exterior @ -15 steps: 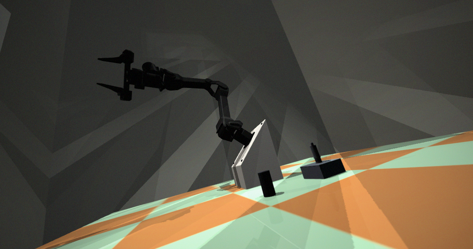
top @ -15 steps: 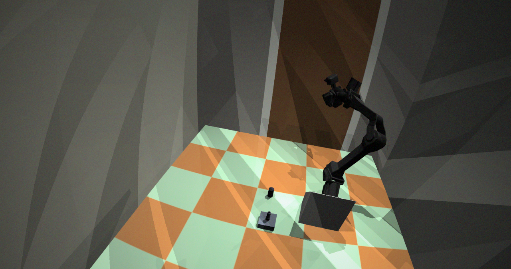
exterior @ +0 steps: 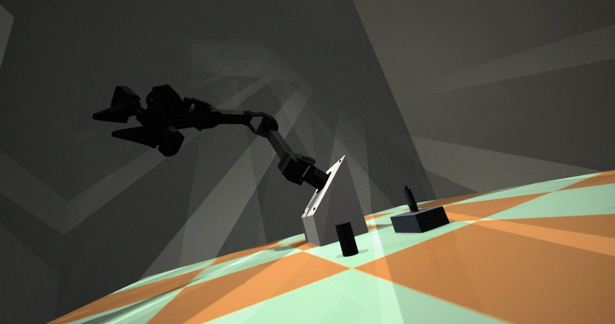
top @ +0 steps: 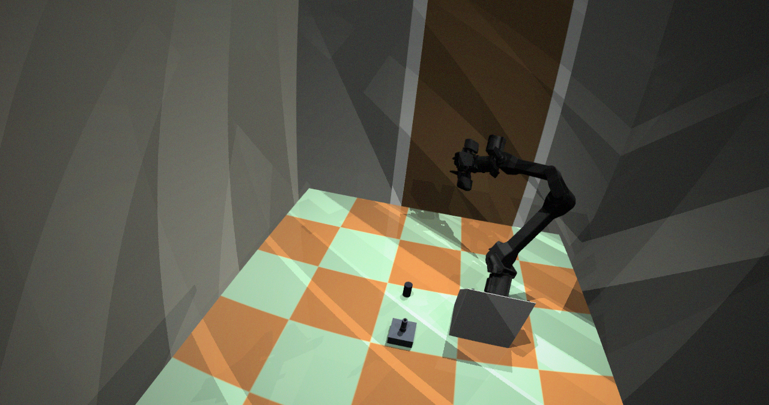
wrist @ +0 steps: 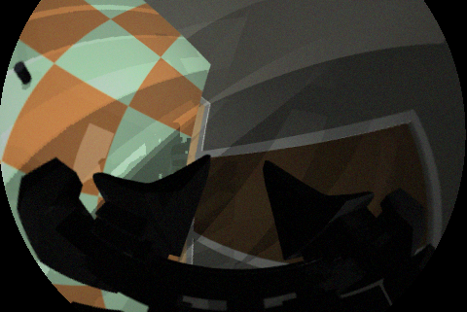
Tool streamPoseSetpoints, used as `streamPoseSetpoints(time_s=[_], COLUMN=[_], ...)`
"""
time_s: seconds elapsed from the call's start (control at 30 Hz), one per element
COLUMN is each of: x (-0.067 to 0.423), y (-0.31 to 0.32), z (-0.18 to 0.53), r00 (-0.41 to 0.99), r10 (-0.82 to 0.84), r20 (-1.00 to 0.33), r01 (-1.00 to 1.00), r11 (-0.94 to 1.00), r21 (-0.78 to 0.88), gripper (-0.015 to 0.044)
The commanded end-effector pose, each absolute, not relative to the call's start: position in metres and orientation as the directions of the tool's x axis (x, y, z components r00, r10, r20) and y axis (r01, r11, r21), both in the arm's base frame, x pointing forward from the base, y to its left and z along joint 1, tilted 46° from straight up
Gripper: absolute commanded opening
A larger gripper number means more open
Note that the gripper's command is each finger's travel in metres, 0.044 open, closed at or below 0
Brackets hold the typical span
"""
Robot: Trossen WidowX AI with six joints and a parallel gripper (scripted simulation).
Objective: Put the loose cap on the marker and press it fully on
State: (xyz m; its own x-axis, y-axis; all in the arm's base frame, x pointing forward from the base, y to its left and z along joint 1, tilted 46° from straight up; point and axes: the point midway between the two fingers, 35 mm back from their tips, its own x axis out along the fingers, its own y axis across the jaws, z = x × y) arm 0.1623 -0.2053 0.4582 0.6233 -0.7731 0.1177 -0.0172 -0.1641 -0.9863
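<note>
The dark marker (top: 402,324) (exterior: 409,198) stands upright in the dark holder block (top: 399,341) (exterior: 423,220) on the checkered table (top: 333,306). The black cap (top: 407,288) (exterior: 346,238) stands loose on the table a little behind the block, apart from it. My gripper (top: 458,175) (exterior: 107,125) (wrist: 237,162) is partly open with nothing between the fingers. It hangs high in the air, far above and beyond the cap and marker, pointing away from them toward the door. A small dark thing at the left edge of the wrist view is too small to name.
The arm's grey wedge-shaped base (top: 489,316) (exterior: 315,231) stands on the table right of the holder block. A brown door (top: 483,80) with a pale frame rises behind the table's far edge. Grey walls surround the table.
</note>
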Motion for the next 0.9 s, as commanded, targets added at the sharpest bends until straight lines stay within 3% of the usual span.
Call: streamPoseSetpoints(time_s=[0.0, 0.2, 0.43, 0.63, 0.87], x=[0.182, 0.218, 0.267, 0.284, 0.286], y=[-0.214, -0.226, -0.216, -0.192, -0.158], z=[0.432, 0.375, 0.269, 0.201, 0.132], r00=[0.641, 0.640, 0.547, 0.416, 0.222], r10=[-0.767, -0.747, -0.662, -0.605, -0.579], r20=[0.020, -0.182, -0.513, -0.679, -0.785], r01=[0.054, 0.172, 0.381, 0.558, 0.765], r11=[0.019, 0.369, 0.742, 0.759, 0.602], r21=[-0.998, -0.913, -0.552, -0.335, -0.228], gripper=[0.0241, 0.0241, 0.0241, 0.0241, 0.0241])
